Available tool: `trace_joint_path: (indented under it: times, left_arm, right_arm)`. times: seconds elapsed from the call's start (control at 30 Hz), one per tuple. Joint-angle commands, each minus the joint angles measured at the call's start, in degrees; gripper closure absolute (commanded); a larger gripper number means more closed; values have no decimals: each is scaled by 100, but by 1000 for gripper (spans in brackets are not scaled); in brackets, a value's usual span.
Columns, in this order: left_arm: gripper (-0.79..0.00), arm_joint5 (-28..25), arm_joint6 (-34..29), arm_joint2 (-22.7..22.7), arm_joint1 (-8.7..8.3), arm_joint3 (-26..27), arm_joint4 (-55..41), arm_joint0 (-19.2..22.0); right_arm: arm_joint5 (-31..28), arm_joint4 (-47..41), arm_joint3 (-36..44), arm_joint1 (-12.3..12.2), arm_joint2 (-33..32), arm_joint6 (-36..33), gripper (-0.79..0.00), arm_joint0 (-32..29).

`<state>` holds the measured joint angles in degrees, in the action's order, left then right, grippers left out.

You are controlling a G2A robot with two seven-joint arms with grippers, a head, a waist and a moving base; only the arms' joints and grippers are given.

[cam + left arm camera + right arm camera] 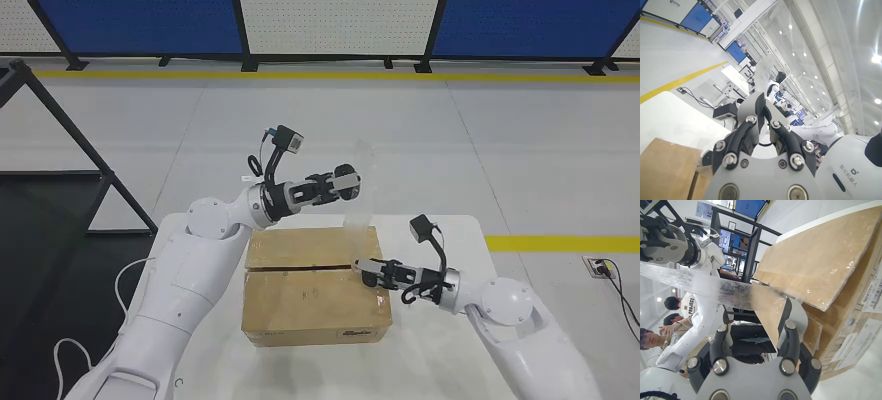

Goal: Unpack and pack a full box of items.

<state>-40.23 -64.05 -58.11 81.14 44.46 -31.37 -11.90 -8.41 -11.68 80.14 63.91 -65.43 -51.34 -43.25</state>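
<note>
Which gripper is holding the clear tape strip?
The left gripper, raised over the far edge of the box, is shut on the tape; the right gripper sits open, low at the box top.

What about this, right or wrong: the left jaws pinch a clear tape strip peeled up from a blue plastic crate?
One thing's wrong: it is a cardboard box, not a blue plastic crate, as the top view shows. The jaws of the left gripper do pinch the clear tape strip peeled up from it.

Top view overhead facing table (465,235), both wrist views close, angled upward, all sharing box (315,290)
</note>
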Motion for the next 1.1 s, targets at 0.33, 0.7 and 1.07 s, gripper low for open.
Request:
trace_joint_path:
  times: [0.33,0.7,1.07]
  left_arm:
    - [0,9,-9,-93,-49,188,39,-164]
    - [0,21,8,-213,-108,400,88,-342]
    - [0,74,84,-304,-159,601,167,-501]
  right_arm:
    - [251,48,244,-35,-169,198,-563,-179]
    - [167,19,416,-41,-236,300,-533,-281]
    - [86,-132,248,-5,-97,82,-557,-168]
